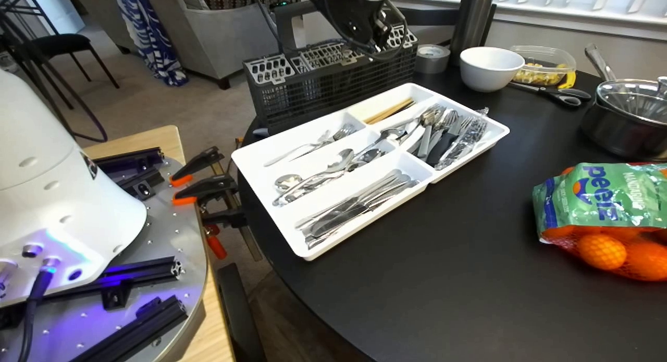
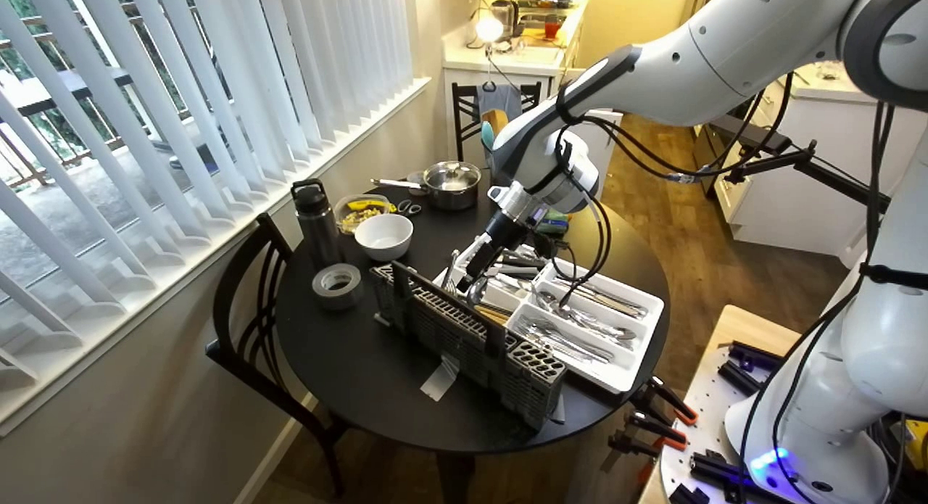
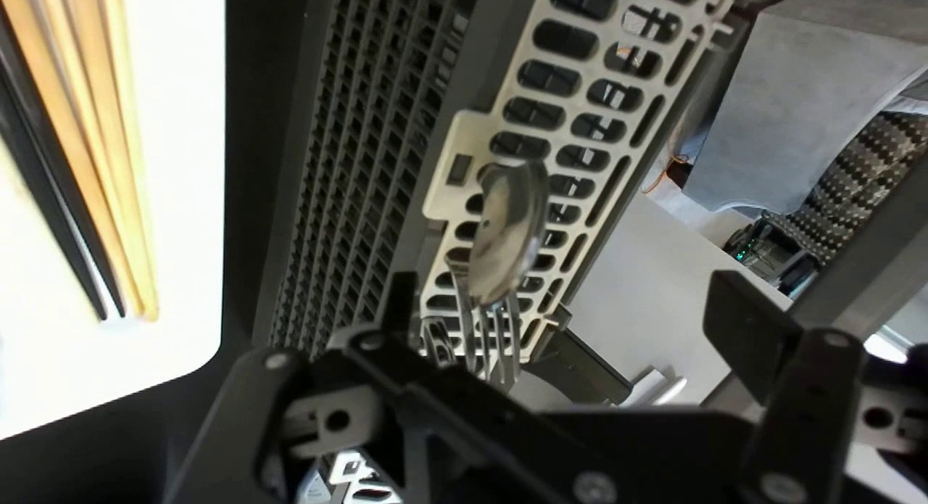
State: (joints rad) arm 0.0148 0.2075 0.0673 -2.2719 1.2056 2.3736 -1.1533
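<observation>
Spread wide, the claw [image 3: 569,308] hangs over the slotted top of a dark utensil basket [image 3: 355,185], its two fingers well apart. Standing in that basket are a spoon [image 3: 509,232], bowl upward, and a fork [image 3: 484,341], tines upward — side by side, and in the wrist view both show in the gap between the fingers, closer to one finger than the other. Whether a finger touches either of them, I cannot tell. White and grey, the arm [image 2: 689,76] slants down across the tray toward the basket.

Just beside the basket lies that white tray [image 1: 255,161], with a strip of black counter [image 1: 469,278] between the two. Wooden chopsticks [image 1: 390,112] occupy one of the tray compartments nearest the basket; knives [image 1: 354,208] lie in the long compartment farthest from it. In both exterior views, a roll of tape [image 1: 431,66] sits near one end of the basket, with a white bowl [image 1: 484,75] and a tall dark bottle [image 1: 469,31] close by. Well apart from the basket are a lidded pot [image 1: 620,130] and, in an exterior view, a bag of mandarins [image 1: 602,216].
</observation>
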